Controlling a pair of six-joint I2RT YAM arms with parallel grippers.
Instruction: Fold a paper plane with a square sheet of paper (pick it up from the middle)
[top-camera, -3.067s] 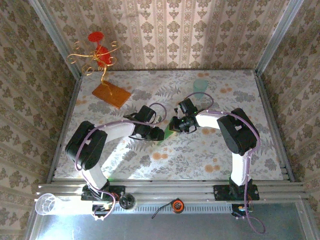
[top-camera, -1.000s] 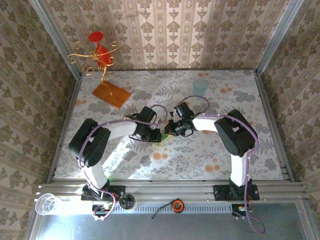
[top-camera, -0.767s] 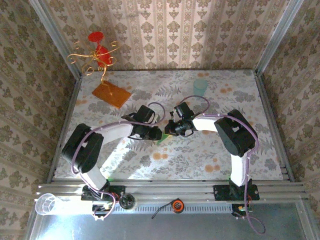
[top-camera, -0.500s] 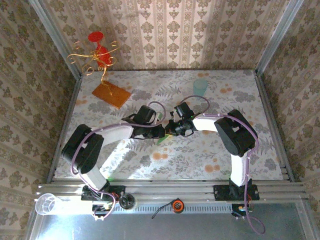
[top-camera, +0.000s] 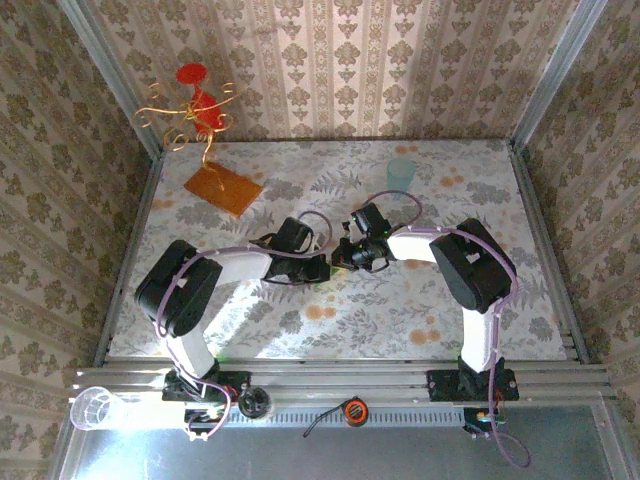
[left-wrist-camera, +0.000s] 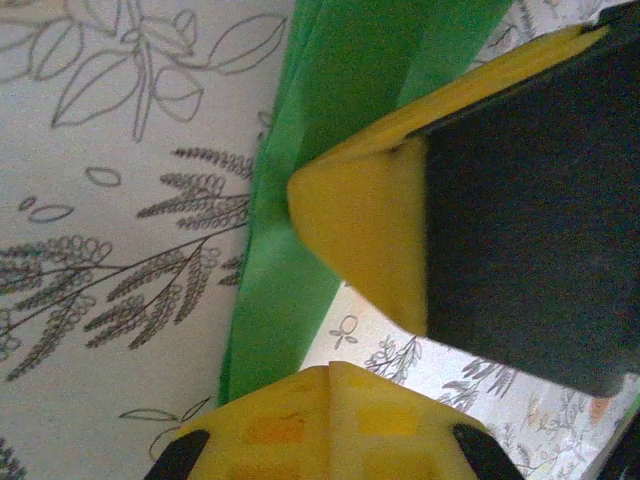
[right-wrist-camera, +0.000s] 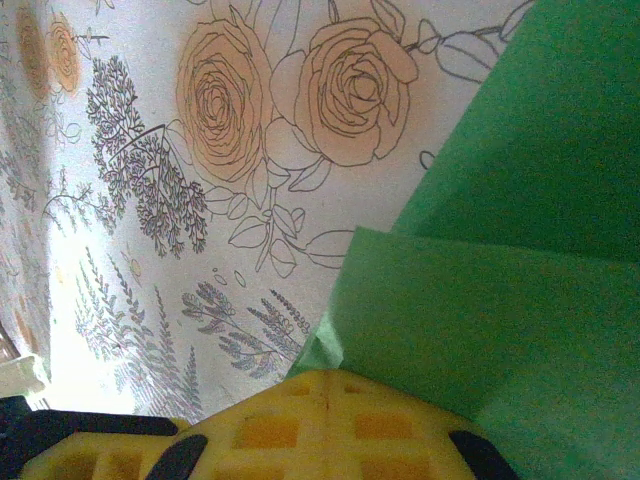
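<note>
The paper plane (left-wrist-camera: 330, 90) is a narrow folded strip of green paper lying on the floral tablecloth at mid-table. Its lower end runs in under my left gripper (left-wrist-camera: 329, 372), whose yellow fingertips are pressed together. Layered green folds (right-wrist-camera: 520, 300) fill the right side of the right wrist view and pass into my right gripper (right-wrist-camera: 325, 378), also shut. From above, the left gripper (top-camera: 322, 264) and right gripper (top-camera: 339, 261) meet tip to tip and hide most of the paper. The right gripper's yellow finger (left-wrist-camera: 360, 230) rests on the strip in the left wrist view.
An orange-brown board (top-camera: 222, 188) with a gold wire and red ornament (top-camera: 198, 105) stands at the back left. A pale teal cup (top-camera: 401, 172) stands at the back right. Patterned walls close in three sides. A clear cup (top-camera: 93, 408) lies by the front rail.
My left gripper has stayed beside the right gripper and its jaws have closed. The right gripper has barely moved and stays shut.
</note>
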